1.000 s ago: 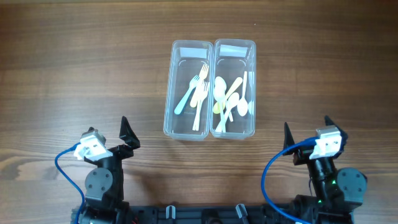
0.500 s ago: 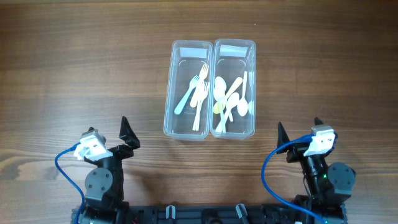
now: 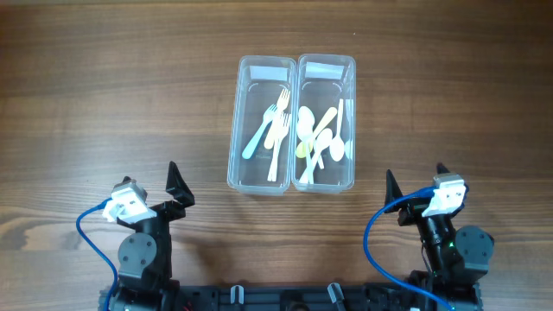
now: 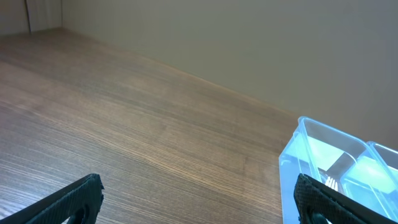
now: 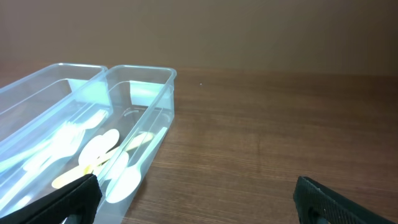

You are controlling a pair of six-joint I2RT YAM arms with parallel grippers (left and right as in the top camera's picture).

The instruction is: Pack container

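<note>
Two clear plastic containers stand side by side on the wooden table. The left container (image 3: 259, 125) holds several forks, one of them light blue (image 3: 256, 136). The right container (image 3: 326, 121) holds several spoons (image 3: 316, 134), white and pale yellow. It also shows in the right wrist view (image 5: 134, 118). The left container's corner shows in the left wrist view (image 4: 323, 162). My left gripper (image 3: 177, 186) is open and empty near the front edge, left of the containers. My right gripper (image 3: 415, 183) is open and empty at the front right.
Bare wood grain table (image 3: 104, 104) surrounds the containers. Blue cables (image 3: 376, 246) loop beside each arm base at the front edge. A wall rises behind the table in the wrist views.
My right arm has swung slightly left and down, then held still. The left arm and the containers have not moved.
</note>
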